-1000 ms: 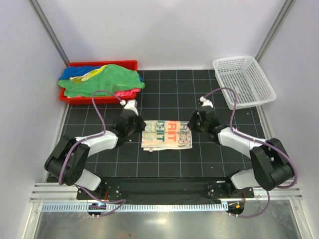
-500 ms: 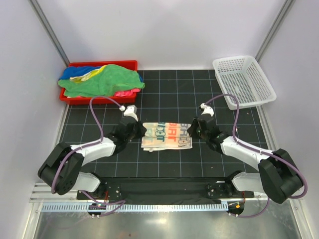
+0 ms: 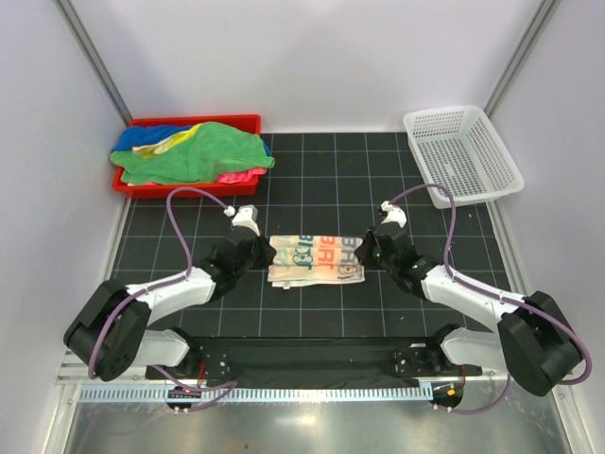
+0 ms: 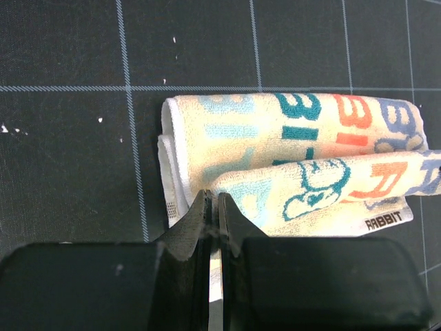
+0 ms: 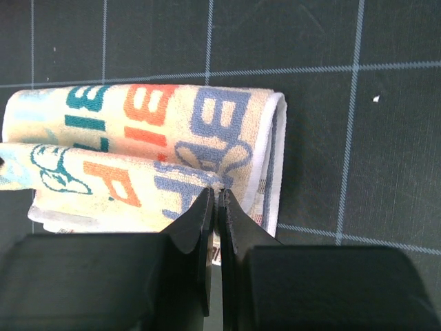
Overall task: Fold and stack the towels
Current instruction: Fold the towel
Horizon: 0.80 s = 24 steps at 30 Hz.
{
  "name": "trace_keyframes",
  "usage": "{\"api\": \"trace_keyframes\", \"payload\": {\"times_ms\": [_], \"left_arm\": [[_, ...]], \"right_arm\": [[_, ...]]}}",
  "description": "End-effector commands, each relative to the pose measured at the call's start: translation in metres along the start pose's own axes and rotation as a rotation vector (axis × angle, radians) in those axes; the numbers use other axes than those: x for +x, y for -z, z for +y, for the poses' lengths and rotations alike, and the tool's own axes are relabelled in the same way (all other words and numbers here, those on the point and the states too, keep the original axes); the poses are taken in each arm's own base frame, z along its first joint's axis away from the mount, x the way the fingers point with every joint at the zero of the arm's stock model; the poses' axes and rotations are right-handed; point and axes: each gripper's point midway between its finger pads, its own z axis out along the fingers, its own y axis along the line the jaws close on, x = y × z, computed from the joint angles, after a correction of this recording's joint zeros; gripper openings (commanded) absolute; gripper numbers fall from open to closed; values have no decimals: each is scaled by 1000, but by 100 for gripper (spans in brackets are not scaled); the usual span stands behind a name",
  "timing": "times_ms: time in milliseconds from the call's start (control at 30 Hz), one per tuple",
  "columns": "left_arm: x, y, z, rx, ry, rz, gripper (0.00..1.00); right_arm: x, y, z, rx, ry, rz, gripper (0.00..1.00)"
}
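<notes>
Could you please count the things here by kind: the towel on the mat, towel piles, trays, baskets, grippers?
printed towel: 1
towel pile: 1
red tray: 1
white basket: 1
grippers: 2, left gripper and right gripper
Total: 6

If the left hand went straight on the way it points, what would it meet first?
The printed towel: the left hand pinches its near edge, with the folded layers directly ahead.

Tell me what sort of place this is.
Likely a robot lab test cell, not a home: white panel walls enclose a black gridded mat, the left arm and right arm are mounted at its near edge, and loose towels sit heaped in a red tray.
</notes>
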Motion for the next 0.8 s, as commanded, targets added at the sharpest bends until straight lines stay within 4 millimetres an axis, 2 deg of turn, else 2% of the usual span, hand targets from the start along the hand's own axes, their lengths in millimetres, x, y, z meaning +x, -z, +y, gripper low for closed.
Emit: {"api": "trace_keyframes", "payload": {"times_ms": [0,233,300,433,500,533,567,600,700,767], "left_arm": [[-4,4,-2,2,10,-25,0],[14,-1,-1,-10,7,22,2],[16,-2,0,-17,8,28,6],[17,1,4,-50,12,45,27],[7,5,4,-69,10,27,31],[11,9,9,-95,3,48,38],[7,11,9,-108,0,44,42],[0,16,10,-127,-1,31,45],[-6,25,12,-158,-14,40,45],[-14,33,6,-148,-15,35,45]], "right_arm": [[3,1,-2,7,-26,-9,8],[11,1,-4,5,-36,9,11],[14,1,-3,-5,-35,19,14],[16,5,-3,-10,-33,25,33],[15,10,-3,-6,-32,33,38],[14,12,-2,-6,-29,31,41],[7,16,3,-19,-36,15,43],[7,20,0,-5,-35,22,44],[-4,32,2,2,-37,-1,45],[-11,37,3,11,-34,-18,45]]}}
